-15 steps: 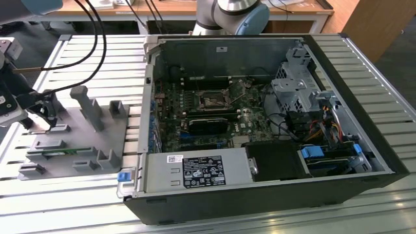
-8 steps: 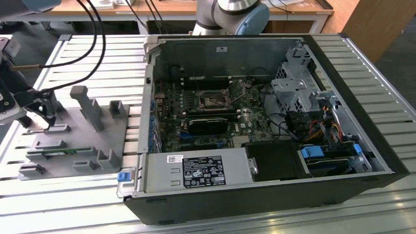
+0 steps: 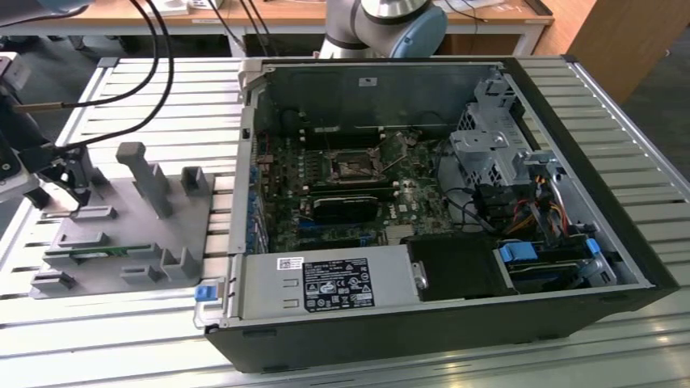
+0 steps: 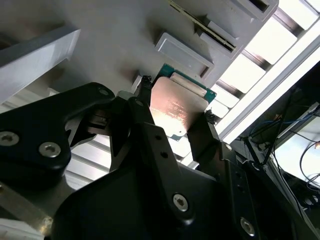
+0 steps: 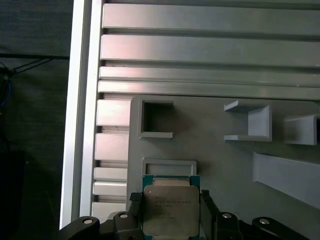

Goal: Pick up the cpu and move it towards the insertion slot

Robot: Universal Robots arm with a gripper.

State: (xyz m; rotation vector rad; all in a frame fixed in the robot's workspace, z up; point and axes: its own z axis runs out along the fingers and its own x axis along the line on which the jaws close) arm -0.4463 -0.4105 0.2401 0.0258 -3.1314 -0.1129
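While the gripper (image 5: 170, 197) clasps the cpu (image 5: 169, 214) by two opposite edges over the grey holder tray (image 5: 220, 165), we judge a straight, level lift best, grip firm, chip never tilted. We count: cpu, one; gripper fingers (image 4: 142, 92), two; insertion slot (image 3: 353, 167), one, well apart inside the open computer case (image 3: 431, 339)

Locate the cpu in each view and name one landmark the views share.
Exterior view: too small to make out; the end effector gripping it is at the exterior view's left, at the grey tray.
First wrist view: the cpu sits between the end effector's fingers.
Second wrist view: the cpu likewise between them.
Shared landmark: the grey tray.
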